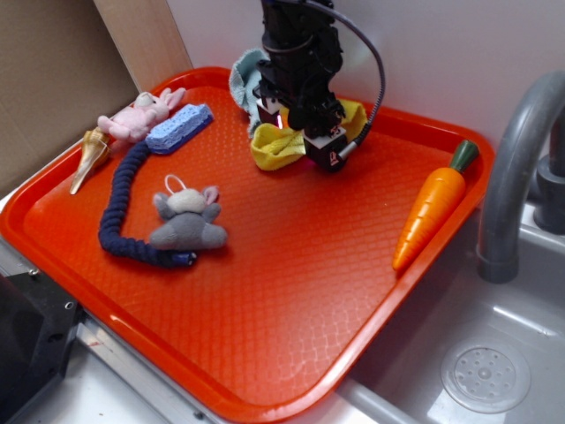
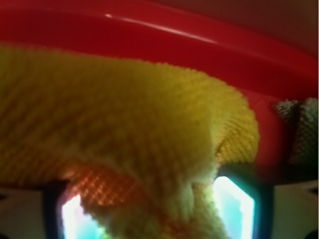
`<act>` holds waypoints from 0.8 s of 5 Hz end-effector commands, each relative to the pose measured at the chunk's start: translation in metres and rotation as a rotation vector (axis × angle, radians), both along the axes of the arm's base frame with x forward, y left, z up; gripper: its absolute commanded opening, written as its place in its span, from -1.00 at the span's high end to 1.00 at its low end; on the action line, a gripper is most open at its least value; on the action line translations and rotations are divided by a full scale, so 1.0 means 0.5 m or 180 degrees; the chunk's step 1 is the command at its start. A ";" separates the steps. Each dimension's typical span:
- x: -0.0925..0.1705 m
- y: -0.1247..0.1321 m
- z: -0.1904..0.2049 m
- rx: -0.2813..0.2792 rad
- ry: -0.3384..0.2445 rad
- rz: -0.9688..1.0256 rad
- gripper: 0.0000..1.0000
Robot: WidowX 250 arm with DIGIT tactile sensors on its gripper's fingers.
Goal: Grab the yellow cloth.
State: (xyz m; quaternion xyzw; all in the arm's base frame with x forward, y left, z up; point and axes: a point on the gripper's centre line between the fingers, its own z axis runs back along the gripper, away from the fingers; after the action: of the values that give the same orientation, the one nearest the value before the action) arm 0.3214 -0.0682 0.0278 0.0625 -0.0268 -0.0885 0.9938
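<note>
My jaws straddle a thick fold of the yellow cloth (image 2: pixel 149 129) near the tray's (image 1: pixel 291 389) far edge, parted around it (not yet pinching), so closing should catch it.

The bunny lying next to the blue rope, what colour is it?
The bunny is grey with a paler face, seen best in the exterior view, beside the rope.

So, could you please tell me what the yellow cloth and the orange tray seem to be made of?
The bright yellow folded cloth looks like soft knitted or waffle-weave fabric: bumpy ribbed texture, thick limp folds. The orange-red tray looks like moulded plastic, semi-glossy, with a fine embossed grid and shiny raised rim.
</note>
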 end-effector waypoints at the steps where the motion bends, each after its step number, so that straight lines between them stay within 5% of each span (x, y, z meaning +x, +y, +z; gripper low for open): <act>1: 0.007 0.002 0.055 0.0003 -0.0267 0.0119 1.00; 2: -0.042 0.021 0.135 -0.0157 -0.0129 0.0240 1.00; 3: -0.107 0.021 0.237 -0.0041 -0.0014 0.0498 1.00; 4: -0.199 0.016 0.330 -0.0358 -0.0296 0.0517 1.00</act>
State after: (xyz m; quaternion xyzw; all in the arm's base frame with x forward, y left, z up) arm 0.2189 -0.0576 0.1915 0.0115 -0.0619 -0.0063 0.9980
